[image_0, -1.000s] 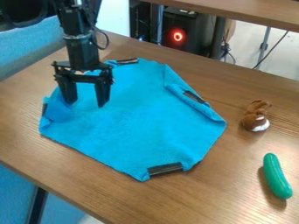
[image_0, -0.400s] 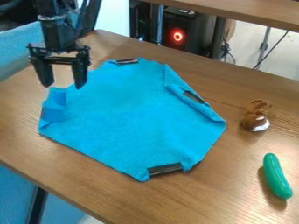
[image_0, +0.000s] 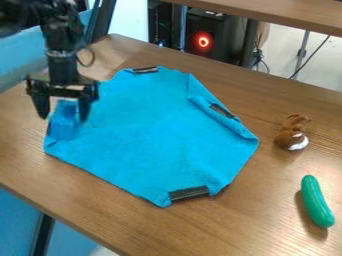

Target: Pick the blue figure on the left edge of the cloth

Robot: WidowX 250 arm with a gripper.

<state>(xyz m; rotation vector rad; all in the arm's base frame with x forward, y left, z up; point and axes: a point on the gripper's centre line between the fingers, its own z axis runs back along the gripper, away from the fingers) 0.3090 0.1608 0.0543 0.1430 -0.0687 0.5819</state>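
At far left, behind the brown wood-grain table (image_0: 100,215), can see a light blue padded surface (image_0: 20,57). Just in from there, can find the black two-finger gripper (image_0: 63,119) pointing down, fingers spread wide, one on either side of the small blue block-like figure (image_0: 64,129). Can place that figure at the left edge of the bright blue, fuzzy cloth (image_0: 153,130) (blue on blue, so easy to miss), partly behind the fingers. Cannot tell about contact between fingers and figure. Right beside it, on the cloth's left edge, can spot a sliver of dark strip (image_0: 48,129).

Moving right, can pick out flat black strips along the cloth's top edge (image_0: 145,70), near corner (image_0: 189,193) and folded right side (image_0: 222,111). Behind the table, can see a black case with a glowing red ring (image_0: 202,41). Well apart from the cloth, can see a brown-and-white plush toy (image_0: 293,133) and, nearer, a green plastic cucumber (image_0: 316,201).
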